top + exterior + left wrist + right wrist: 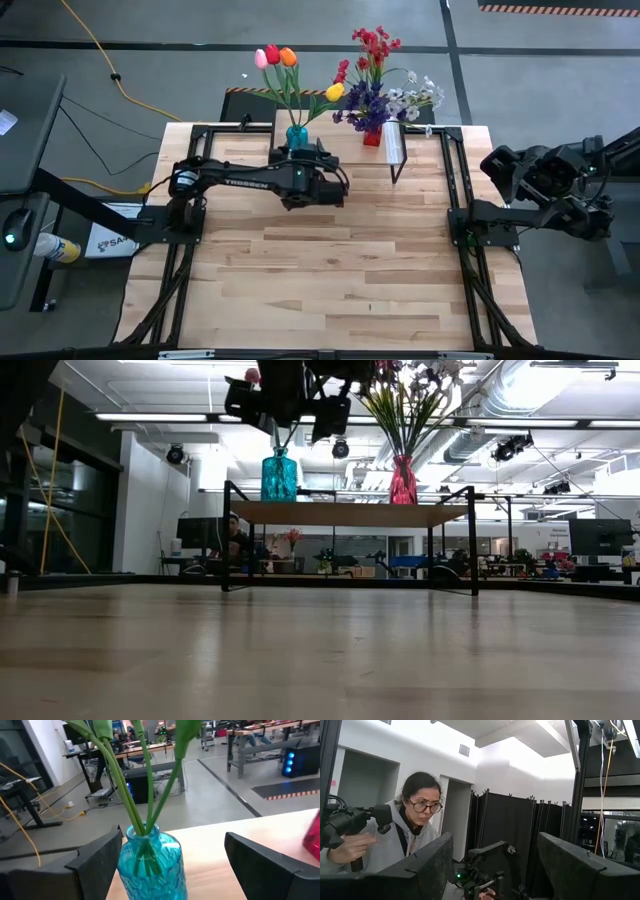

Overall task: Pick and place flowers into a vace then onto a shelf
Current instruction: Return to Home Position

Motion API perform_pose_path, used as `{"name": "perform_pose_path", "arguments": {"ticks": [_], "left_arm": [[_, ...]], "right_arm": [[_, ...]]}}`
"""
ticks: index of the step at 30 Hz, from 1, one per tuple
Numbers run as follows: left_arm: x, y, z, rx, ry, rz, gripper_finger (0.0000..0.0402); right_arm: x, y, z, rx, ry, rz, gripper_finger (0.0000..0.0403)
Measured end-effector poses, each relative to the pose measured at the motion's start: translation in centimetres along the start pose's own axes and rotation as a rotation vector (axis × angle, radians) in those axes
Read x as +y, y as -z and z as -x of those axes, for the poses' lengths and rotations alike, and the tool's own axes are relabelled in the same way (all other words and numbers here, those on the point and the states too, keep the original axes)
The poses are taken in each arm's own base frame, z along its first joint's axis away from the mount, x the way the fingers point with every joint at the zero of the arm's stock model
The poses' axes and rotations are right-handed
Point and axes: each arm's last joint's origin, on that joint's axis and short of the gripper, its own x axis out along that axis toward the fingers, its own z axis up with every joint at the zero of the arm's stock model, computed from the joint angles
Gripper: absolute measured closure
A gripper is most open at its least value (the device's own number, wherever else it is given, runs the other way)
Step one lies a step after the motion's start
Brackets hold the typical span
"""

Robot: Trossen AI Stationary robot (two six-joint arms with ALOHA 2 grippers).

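Two glass vases stand on the shelf at the table's far edge: a blue vase holding tulips and, to its right, a red vase holding small-blossom sprigs. The left gripper hovers just in front of the blue vase, fingers spread wide with the vase's neck facing the gap, ungripped. The right gripper waits beyond the table's right edge, fingers also apart.
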Motion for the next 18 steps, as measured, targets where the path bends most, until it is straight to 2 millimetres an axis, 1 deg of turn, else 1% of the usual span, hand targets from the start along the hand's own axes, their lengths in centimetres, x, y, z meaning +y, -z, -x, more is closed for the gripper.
{"name": "perform_pose_path", "arguments": {"ticks": [5,10,14,18], "left_arm": [[0.0,0.2,1.6,-0.005,0.038,-0.021,0.0016],[0.3,0.0,4.1,-0.013,0.103,-0.032,0.0016],[1.4,-0.9,7.0,-0.018,0.180,-0.021,0.0016],[3.4,-2.1,9.9,0.029,0.280,-0.033,0.0016]], "right_arm": [[0.0,0.1,0.0,0.003,0.003,-0.007,0.0123],[0.0,0.1,0.0,0.004,0.003,-0.008,0.0123],[-0.1,0.1,0.0,0.004,0.003,-0.010,0.0123],[-0.1,0.1,0.0,0.005,0.005,-0.013,0.0123]]}}
